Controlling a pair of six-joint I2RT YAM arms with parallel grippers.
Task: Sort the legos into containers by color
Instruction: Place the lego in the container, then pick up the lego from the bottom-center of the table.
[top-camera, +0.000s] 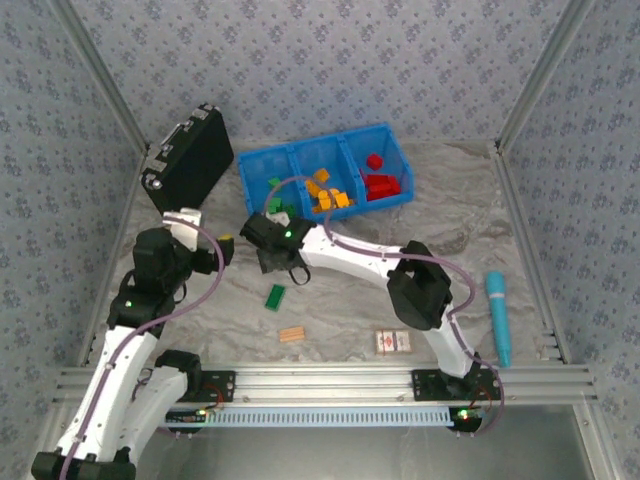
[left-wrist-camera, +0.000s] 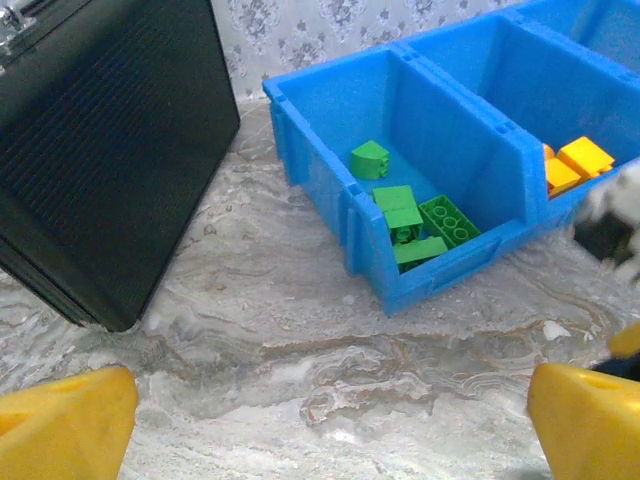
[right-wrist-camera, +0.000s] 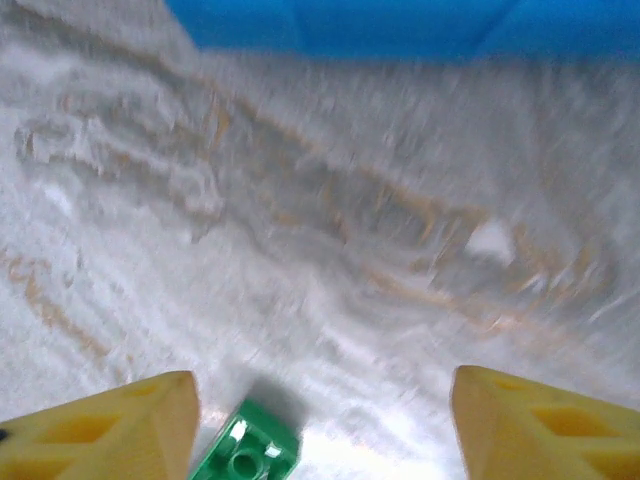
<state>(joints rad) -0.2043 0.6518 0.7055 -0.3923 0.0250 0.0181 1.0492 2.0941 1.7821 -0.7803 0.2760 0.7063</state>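
The blue containers (top-camera: 262, 160) stand at the back centre. Green legos (left-wrist-camera: 415, 215) lie in the left bin, orange ones (top-camera: 325, 192) in the middle bin and red ones (top-camera: 380, 183) in the right bin. A loose green lego (top-camera: 275, 296) lies flat on the table in front of them. My right gripper (top-camera: 268, 240) hovers just before the left bin. It is open (right-wrist-camera: 320, 430), and a green lego (right-wrist-camera: 245, 452) lies by its left finger, not pinched. My left gripper (top-camera: 225, 250) stands wide open (left-wrist-camera: 330, 430) over bare table, facing the containers (left-wrist-camera: 460, 150).
A black hard case (top-camera: 190, 155) leans at the back left, close to the left bin. A tan ridged piece (top-camera: 291, 334) and a white red-printed card (top-camera: 393, 341) lie near the front rail. A teal handle-shaped tool (top-camera: 498, 315) lies at the right.
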